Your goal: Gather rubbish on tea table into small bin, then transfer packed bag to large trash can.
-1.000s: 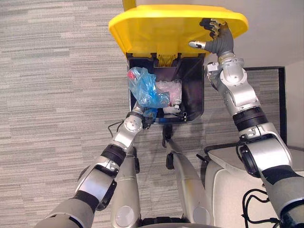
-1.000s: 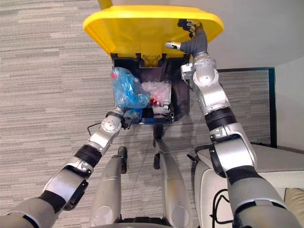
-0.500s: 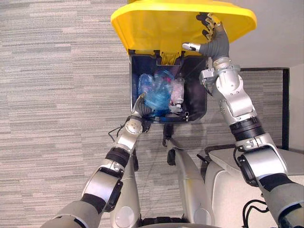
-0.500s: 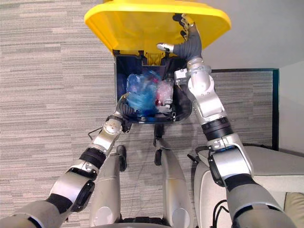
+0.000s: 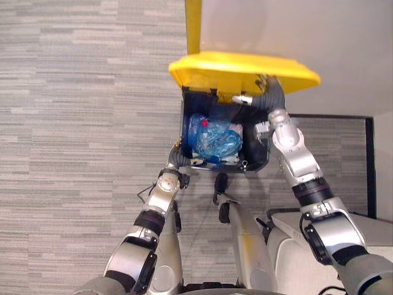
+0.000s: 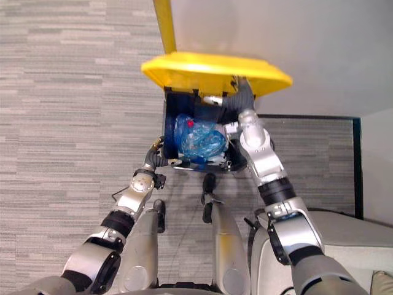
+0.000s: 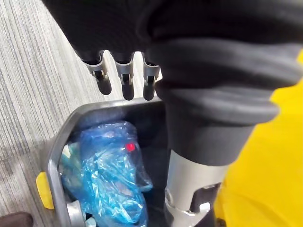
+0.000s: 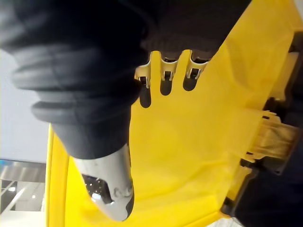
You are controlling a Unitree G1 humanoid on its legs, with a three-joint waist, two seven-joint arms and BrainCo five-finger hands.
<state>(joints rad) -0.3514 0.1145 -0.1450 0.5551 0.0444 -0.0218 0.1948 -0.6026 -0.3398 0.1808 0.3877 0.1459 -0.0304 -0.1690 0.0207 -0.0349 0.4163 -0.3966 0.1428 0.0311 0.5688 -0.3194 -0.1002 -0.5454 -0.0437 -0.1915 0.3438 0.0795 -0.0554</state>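
The blue plastic bag [image 5: 213,138] lies inside the dark large trash can [image 5: 258,165], with a red spot showing through it. My left hand [image 5: 177,157] is at the can's near left rim, open, fingers [image 7: 124,82] straight and clear of the blue bag [image 7: 108,182]. The yellow lid [image 5: 242,69] stands nearly upright at the can's far side. My right hand [image 5: 265,100] is at the lid, open, with straight fingers [image 8: 163,80] against the yellow underside [image 8: 189,151].
Grey striped carpet [image 5: 80,123] surrounds the can. A pale wall [image 5: 307,31] stands behind it, with a yellow upright strip [image 5: 193,24] at its edge. A dark-framed panel [image 5: 362,123] lies to the right, and a pale seat [image 5: 288,224] at the lower right.
My left hand opened and let go of the blue bag, which dropped into the can. The lid swung more upright with my right hand against it. The camera view shifted.
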